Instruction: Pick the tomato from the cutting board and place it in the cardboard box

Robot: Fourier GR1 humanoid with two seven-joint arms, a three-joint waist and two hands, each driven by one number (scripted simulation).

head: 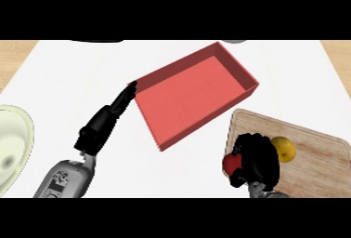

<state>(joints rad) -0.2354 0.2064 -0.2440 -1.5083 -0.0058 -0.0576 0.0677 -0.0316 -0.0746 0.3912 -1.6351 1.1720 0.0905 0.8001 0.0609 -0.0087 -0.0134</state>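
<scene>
The right hand (259, 162), black and glossy, curls round the smooth red tomato (231, 163) at the left edge of the board (316, 158), a pale wood slab with visible grain and rounded corners. A round yellow fruit (284, 148) lies on the board just beside the fingers. To the left, a pale glazed plate (15, 135) sits on the white counter (68, 79). The left hand (101, 124) stretches out with straight fingers, its tips at the left corner of the box (195, 95), which is red, shallow, rectangular and flat-walled.
</scene>
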